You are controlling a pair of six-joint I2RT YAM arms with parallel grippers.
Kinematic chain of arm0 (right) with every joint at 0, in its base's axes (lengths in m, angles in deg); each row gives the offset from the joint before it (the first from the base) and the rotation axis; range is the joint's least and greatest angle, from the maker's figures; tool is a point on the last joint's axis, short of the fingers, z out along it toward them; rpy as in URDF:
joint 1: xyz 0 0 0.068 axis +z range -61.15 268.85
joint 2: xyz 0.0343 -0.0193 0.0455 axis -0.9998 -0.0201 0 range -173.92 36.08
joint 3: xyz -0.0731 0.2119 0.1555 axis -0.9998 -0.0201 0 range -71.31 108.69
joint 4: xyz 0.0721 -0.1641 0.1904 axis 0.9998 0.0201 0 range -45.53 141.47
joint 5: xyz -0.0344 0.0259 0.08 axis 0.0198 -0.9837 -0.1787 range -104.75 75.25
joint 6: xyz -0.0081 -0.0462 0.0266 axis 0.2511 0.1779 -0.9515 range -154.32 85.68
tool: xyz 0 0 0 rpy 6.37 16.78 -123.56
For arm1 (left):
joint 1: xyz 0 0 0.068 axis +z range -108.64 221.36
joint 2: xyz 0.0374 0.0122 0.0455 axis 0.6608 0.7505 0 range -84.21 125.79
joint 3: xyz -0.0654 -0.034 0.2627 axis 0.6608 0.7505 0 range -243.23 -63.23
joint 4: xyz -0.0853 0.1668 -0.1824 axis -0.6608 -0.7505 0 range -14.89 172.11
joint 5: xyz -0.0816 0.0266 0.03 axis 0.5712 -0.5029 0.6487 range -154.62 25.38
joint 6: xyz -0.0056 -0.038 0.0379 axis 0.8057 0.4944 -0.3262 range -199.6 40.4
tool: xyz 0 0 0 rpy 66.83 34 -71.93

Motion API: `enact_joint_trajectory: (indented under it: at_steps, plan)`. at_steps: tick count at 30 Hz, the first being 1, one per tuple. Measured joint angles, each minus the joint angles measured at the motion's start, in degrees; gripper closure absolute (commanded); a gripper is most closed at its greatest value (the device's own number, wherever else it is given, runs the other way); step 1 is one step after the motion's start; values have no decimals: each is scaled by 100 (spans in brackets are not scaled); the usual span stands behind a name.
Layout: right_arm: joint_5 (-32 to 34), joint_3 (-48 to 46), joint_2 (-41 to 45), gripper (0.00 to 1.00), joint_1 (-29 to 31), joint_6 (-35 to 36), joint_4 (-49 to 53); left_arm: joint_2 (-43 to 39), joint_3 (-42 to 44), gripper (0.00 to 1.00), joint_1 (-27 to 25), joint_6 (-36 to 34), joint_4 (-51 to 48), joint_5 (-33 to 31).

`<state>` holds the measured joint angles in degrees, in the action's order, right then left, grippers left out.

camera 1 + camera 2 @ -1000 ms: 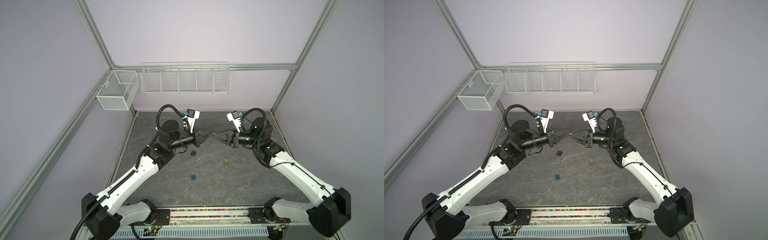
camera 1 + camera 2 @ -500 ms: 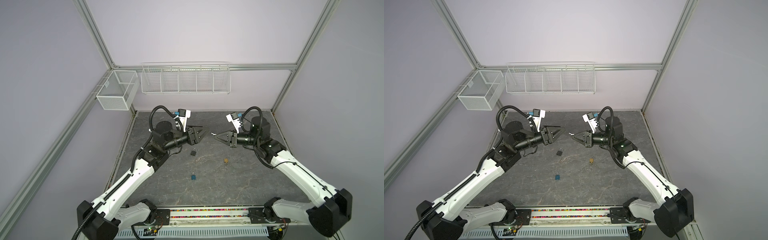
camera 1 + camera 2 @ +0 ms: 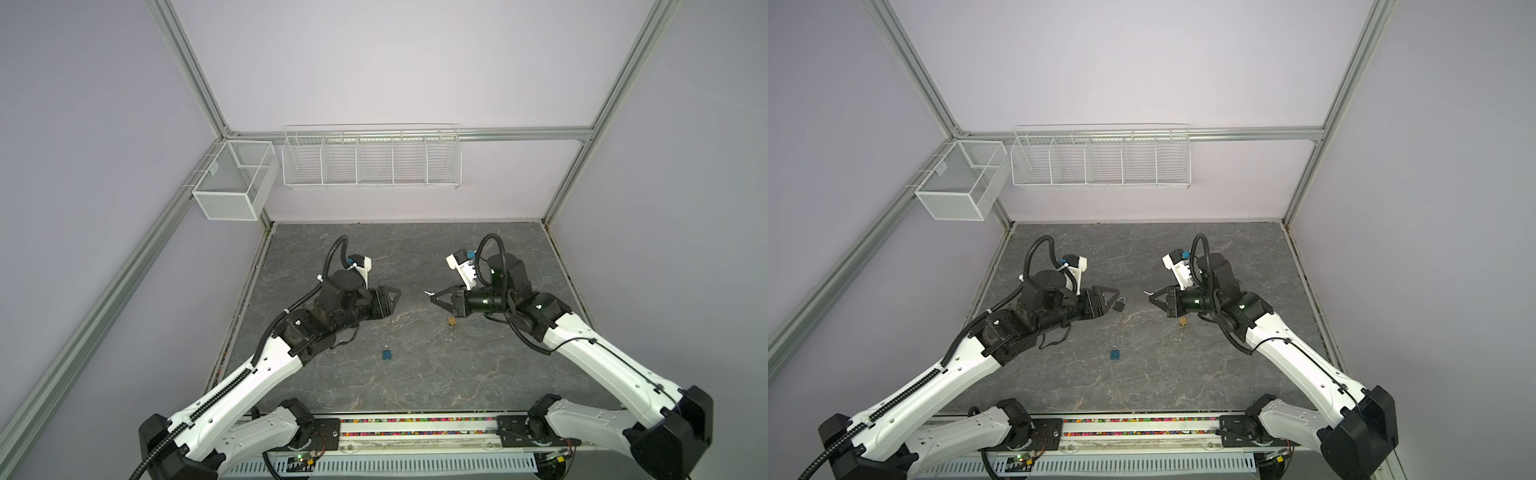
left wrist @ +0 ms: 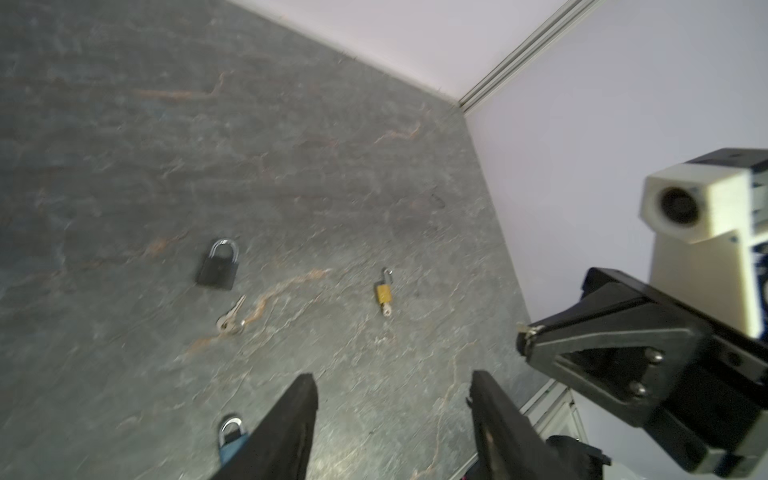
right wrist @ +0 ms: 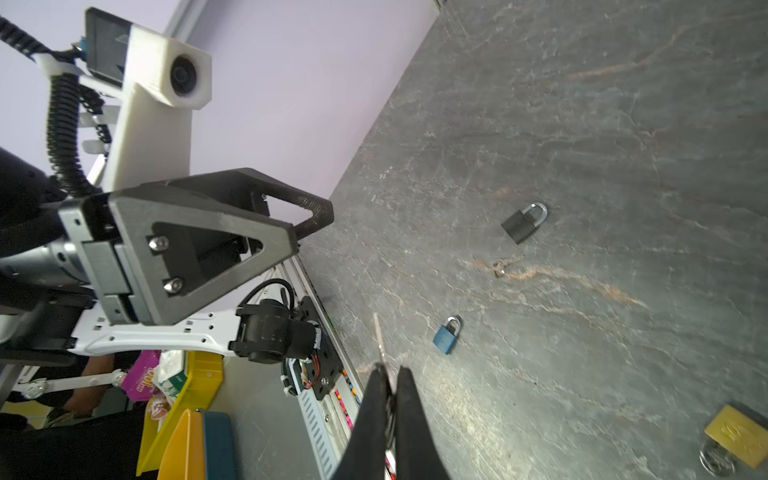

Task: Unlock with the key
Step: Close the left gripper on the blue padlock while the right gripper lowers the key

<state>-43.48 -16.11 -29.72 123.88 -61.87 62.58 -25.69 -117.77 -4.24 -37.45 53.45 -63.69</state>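
Note:
My right gripper (image 3: 434, 296) (image 5: 388, 374) is shut on a small silver key (image 5: 378, 336) whose blade sticks out past the fingertips toward the left arm. My left gripper (image 3: 1115, 299) (image 4: 392, 376) is open and holds nothing; it faces the right one across a gap above the floor. A black padlock (image 3: 1119, 304) (image 4: 219, 266) lies on the floor just beyond the left fingertips. A blue padlock (image 3: 387, 353) (image 5: 446, 334) lies nearer the front. A brass padlock (image 3: 452, 321) (image 4: 384, 293) lies under the right gripper with a key in its base.
Loose silver keys (image 4: 230, 320) lie beside the black padlock. A white wire rack (image 3: 371, 160) hangs on the back wall and a mesh box (image 3: 232, 183) on the left wall. Walls close in the grey stone floor (image 3: 415, 382), and a rail (image 3: 415, 428) runs along the front.
The two grippers were tip to tip; my left gripper has opened and drawn back to the left. My right gripper has moved down, still shut on the key.

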Motion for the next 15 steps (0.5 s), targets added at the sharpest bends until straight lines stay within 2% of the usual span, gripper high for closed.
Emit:
enact_joint_trajectory:
  at_steps: [7,15]
  plan:
    - [496,-909,249,94,232,-293,63,234,422,39,-691,660,-901,-776]
    - [778,-1932,654,94,236,-782,-122,1499,472,37,-1198,1158,-1241,-863]
